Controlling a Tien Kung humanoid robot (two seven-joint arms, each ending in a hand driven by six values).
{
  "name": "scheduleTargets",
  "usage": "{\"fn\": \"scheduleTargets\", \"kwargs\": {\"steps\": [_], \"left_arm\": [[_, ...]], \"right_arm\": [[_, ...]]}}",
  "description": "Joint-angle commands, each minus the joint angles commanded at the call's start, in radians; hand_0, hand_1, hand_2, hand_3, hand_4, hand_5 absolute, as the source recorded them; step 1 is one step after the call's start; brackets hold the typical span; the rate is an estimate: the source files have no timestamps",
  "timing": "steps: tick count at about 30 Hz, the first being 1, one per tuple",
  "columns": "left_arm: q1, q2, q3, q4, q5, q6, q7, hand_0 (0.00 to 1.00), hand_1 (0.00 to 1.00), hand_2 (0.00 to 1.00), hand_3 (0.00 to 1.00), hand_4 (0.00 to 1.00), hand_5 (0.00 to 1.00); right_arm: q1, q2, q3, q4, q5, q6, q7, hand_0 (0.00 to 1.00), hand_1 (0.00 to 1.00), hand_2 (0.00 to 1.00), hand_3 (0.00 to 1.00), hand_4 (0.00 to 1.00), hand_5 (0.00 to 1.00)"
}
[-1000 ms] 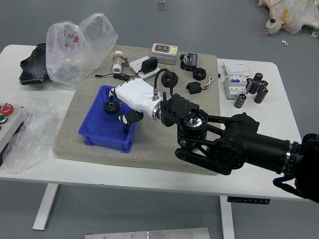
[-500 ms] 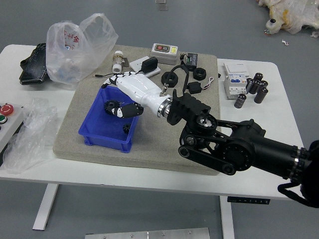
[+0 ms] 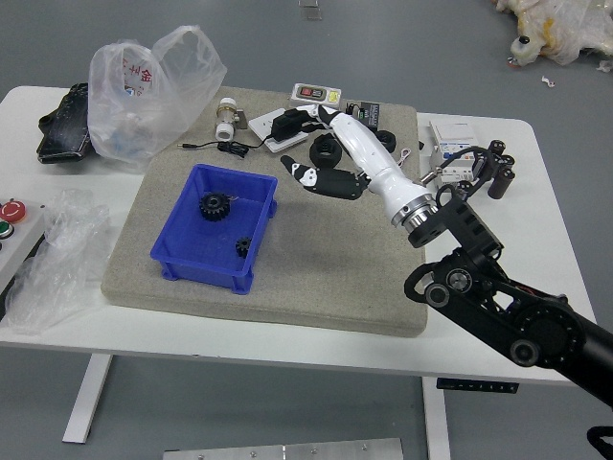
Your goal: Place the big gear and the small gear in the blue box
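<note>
Two gears are lying in the blue box. The big gear (image 3: 215, 206) is sitting in the box's farther half, to the left of the right hand (image 3: 376, 168) and a little nearer the robot. The small gear (image 3: 243, 246) is resting nearer still, close to the wall on the hand's side. The box (image 3: 196, 270) is standing upright on a grey mat (image 3: 316, 287), just past the fingertips on the left, with its open top facing up.

The right hand is hanging over the mat, its fingers extended and loosely parted, holding nothing. Both gears are apart from it, so the placing is looking finished; what is probably remaining is drawing the arm clear.

Beyond the hand, a black roll (image 3: 326, 151) is lying close by its fingers, and a black adapter (image 3: 287, 123) is lying at the fingertips; whether they are touching it is not clear. A thin cable (image 3: 232, 147) is trailing to the left, behind the box. To the hand's right, a white carton (image 3: 450, 144) is standing behind the wrist.

The likeliest trouble is coming from a low, wide sweep: a hooked finger could be dragging the adapter or bumping the roll. Swinging left, the hand could be catching the box's rim, tipping it and spilling the gears.
</note>
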Motion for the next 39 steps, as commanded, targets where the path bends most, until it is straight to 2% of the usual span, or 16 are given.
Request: {"fn": "scheduleTargets", "kwargs": {"steps": [4,5,9,10,11,16,17,19,22,23,28,29,34,35,39], "left_arm": [[-0.002,-0.003,-0.005,0.0,0.006,-0.001,0.002,0.644,0.665,0.635,0.688,0.684,0.16],[-0.004,-0.003,-0.003,0.0,0.005,-0.001,0.0,0.644,0.665,0.634,0.688,0.684,0.16],[-0.01,-0.006,0.003,0.001,0.0,-0.001,-0.007,0.644,0.665,0.634,0.688,0.684,0.16],[-0.01,-0.006,0.004,0.001,-0.001,-0.001,-0.007,0.644,0.665,0.634,0.688,0.684,0.16],[-0.011,-0.006,0.005,0.002,-0.001,-0.001,-0.008,0.644,0.666,0.634,0.688,0.684,0.16],[-0.006,-0.005,0.0,0.0,0.0,0.0,-0.003,0.644,0.666,0.634,0.688,0.684,0.16],[-0.005,-0.005,-0.002,0.0,0.001,0.0,-0.002,0.644,0.665,0.634,0.687,0.683,0.159],[-0.003,-0.006,-0.004,0.0,0.002,0.0,0.0,0.644,0.665,0.634,0.687,0.683,0.159],[-0.004,-0.006,-0.001,-0.001,-0.001,0.001,-0.001,0.644,0.665,0.634,0.687,0.683,0.159],[-0.005,-0.006,0.0,-0.001,-0.002,0.001,-0.001,0.644,0.659,0.634,0.687,0.684,0.16],[-0.006,-0.006,0.002,0.0,-0.004,0.001,-0.002,0.644,0.659,0.634,0.687,0.684,0.16],[-0.006,-0.006,0.002,0.0,-0.004,0.001,-0.002,0.644,0.637,0.629,0.686,0.684,0.16],[-0.006,-0.005,0.001,0.0,-0.006,0.001,-0.001,0.644,0.637,0.629,0.686,0.684,0.16],[-0.006,-0.005,0.001,0.0,-0.005,0.0,-0.001,0.644,0.62,0.626,0.686,0.683,0.159],[-0.004,-0.005,0.002,0.0,-0.007,0.001,-0.002,0.644,0.62,0.626,0.686,0.683,0.159]], "right_arm": [[-0.082,0.013,-0.004,-0.021,0.081,0.003,0.033,0.565,0.686,0.745,0.786,0.674,0.265],[-0.105,0.019,-0.004,-0.025,0.105,0.006,0.04,0.536,0.662,0.729,0.766,0.679,0.268],[-0.154,0.023,0.001,-0.027,0.138,0.013,0.058,0.536,0.662,0.729,0.766,0.679,0.268],[-0.16,0.02,0.001,-0.026,0.141,0.014,0.061,0.536,0.662,0.729,0.766,0.679,0.268],[-0.169,0.015,0.001,-0.025,0.145,0.017,0.066,0.532,0.652,0.72,0.716,0.688,0.276],[-0.204,-0.006,0.02,-0.012,0.162,0.026,0.085,0.532,0.652,0.72,0.716,0.688,0.276],[-0.208,-0.007,0.025,-0.011,0.17,0.028,0.09,0.514,0.623,0.684,0.671,0.696,0.273],[-0.214,-0.007,0.033,-0.011,0.192,0.035,0.101,0.514,0.623,0.684,0.671,0.696,0.273],[-0.219,0.0,0.046,-0.02,0.266,0.069,0.137,0.514,0.623,0.684,0.671,0.696,0.273],[-0.22,0.002,0.051,-0.022,0.289,0.08,0.149,0.5,0.577,0.634,0.635,0.703,0.269],[-0.226,0.007,0.08,-0.032,0.421,0.128,0.209,0.5,0.577,0.634,0.635,0.703,0.269],[-0.228,0.006,0.084,-0.033,0.446,0.135,0.218,0.495,0.511,0.532,0.608,0.712,0.261],[-0.234,0.001,0.1,-0.038,0.549,0.171,0.252,0.495,0.511,0.532,0.608,0.712,0.261],[-0.234,0.0,0.102,-0.038,0.564,0.177,0.256,0.496,0.431,0.385,0.594,0.723,0.262],[-0.237,0.003,0.105,-0.042,0.622,0.207,0.276,0.496,0.431,0.385,0.594,0.723,0.262]]}}
